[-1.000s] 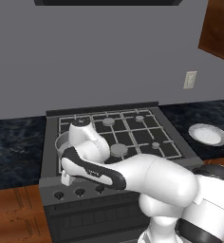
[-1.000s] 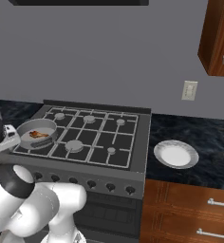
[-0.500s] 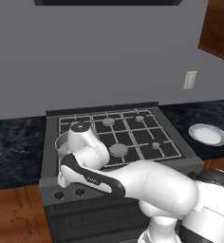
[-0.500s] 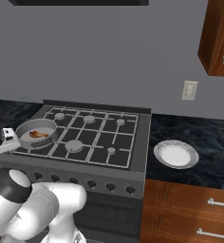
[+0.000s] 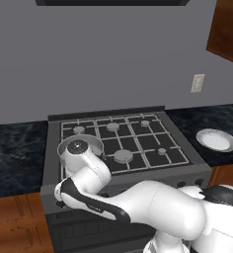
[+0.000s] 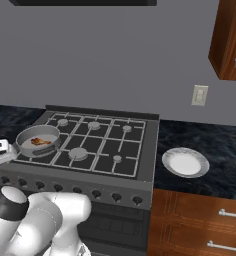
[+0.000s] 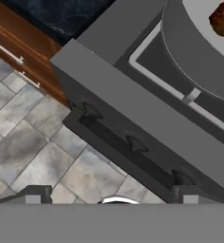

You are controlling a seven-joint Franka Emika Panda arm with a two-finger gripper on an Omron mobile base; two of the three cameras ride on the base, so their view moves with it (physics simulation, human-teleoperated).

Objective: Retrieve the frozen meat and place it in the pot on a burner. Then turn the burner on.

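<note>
Hand (image 7: 111, 197) spread open and empty, hanging off the stove's near left corner above its knobs (image 7: 135, 144), stove (image 6: 140, 145) between dark worktops, pot (image 6: 38, 140) on the near left burner, frozen meat (image 6: 40, 141) lying inside it, white plate (image 6: 185, 162) on the right worktop

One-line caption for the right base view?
Meat lies in the pot on the stove's front-left burner; white plate on the counter.
</note>
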